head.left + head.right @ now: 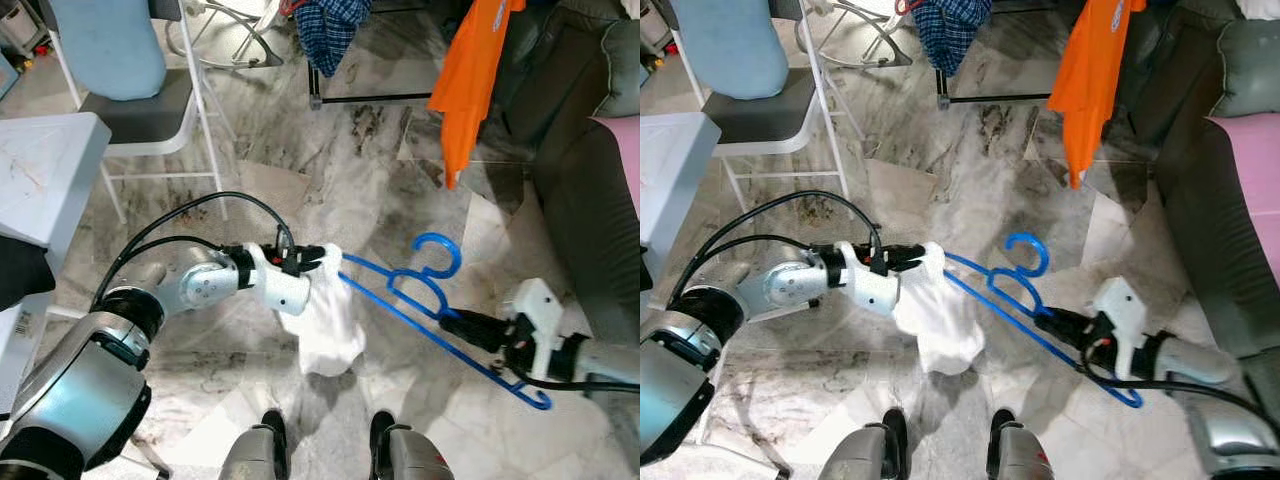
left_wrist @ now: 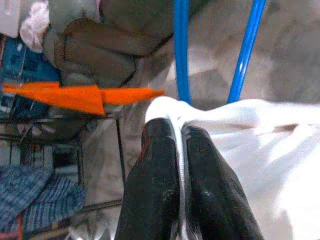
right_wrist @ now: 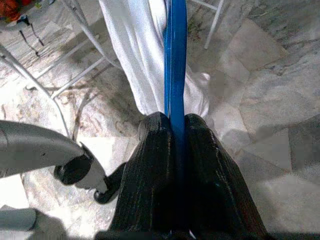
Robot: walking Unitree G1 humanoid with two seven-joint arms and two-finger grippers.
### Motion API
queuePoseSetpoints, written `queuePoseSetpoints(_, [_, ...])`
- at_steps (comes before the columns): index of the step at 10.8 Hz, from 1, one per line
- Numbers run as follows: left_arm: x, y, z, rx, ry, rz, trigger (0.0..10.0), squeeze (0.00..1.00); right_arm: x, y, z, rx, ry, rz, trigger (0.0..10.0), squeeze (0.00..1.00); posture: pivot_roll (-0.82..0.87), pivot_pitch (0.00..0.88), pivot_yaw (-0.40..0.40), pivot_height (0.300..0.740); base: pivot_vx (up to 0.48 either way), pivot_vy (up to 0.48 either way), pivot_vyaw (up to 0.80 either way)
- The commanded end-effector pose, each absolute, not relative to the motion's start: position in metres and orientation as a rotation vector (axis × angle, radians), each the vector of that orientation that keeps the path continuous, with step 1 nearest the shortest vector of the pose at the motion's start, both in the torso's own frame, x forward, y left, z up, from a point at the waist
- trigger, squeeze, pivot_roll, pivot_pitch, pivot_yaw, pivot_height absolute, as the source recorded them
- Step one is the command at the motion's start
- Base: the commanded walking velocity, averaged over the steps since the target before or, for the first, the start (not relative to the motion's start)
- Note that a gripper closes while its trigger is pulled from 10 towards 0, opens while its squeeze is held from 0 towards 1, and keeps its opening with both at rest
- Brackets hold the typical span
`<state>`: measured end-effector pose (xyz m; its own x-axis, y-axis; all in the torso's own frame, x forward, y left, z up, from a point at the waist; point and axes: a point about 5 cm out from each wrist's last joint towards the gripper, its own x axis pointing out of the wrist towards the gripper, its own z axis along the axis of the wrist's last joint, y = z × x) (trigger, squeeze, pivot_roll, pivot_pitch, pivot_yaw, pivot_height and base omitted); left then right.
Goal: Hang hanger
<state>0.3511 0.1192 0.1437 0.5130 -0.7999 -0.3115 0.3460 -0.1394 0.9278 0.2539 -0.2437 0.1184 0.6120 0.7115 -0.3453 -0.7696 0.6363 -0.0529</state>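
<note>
The blue hanger (image 1: 420,300) hung above the marble floor (image 1: 360,150), its bar pinched by the right hand (image 1: 455,322). The left hand (image 1: 322,258) clamped the white cloth (image 1: 325,320) at its end. Dressing seemed underway; next, carrying it to the rack (image 1: 365,98).

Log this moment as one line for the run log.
left hand: shut on white cloth | right hand: shut on blue hanger | cloth draped at hanger's end | hanger held above floor, not yet hung

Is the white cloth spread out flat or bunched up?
Bunched up. The white cloth droops in crumpled folds from the left gripper, beside the blue hanger.
</note>
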Motion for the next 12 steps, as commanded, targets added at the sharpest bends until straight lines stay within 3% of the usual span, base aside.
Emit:
queuePoseSetpoints(1, [0.356, 0.13, 0.149, 1.418, -0.417, -1.006, 10.0, 0.0, 0.247, -0.246, 0.122, -0.198, 0.306, 0.887, 10.0, 0.0, -0.09, 0.306, 0.114, 0.74, 0.0, 0.0, 0.0])
queuePoseSetpoints(5, [0.361, 0.144, 0.16, 1.484, -0.433, -0.951, 10.0, 0.0, 0.228, -0.262, 0.133, -0.222, 0.368, 0.912, 10.0, 0.0, -0.1, 0.312, 0.117, 0.74, 0.0, 0.0, 0.0])
queuePoseSetpoints(9, [0.351, 0.137, 0.159, 1.427, -0.523, -1.03, 10.0, 0.0, 0.227, -0.257, 0.132, -0.238, 0.406, 0.958, 10.0, 0.0, -0.1, 0.322, 0.123, 0.74, 0.0, 0.0, 0.0])
queuePoseSetpoints(10, [0.347, 0.136, 0.156, 1.332, -0.497, -1.064, 10.0, 0.0, 0.227, -0.26, 0.132, -0.267, 0.416, 0.952, 10.0, 0.0, -0.09, 0.325, 0.124, 0.74, 0.0, 0.0, 0.0])
queuePoseSetpoints(12, [0.351, 0.138, 0.147, 1.101, -0.358, -0.969, 10.0, 0.0, 0.234, -0.268, 0.134, -0.297, 0.374, 0.861, 10.0, 0.0, -0.1, 0.318, 0.128, 0.74, 0.0, 0.0, 0.0])
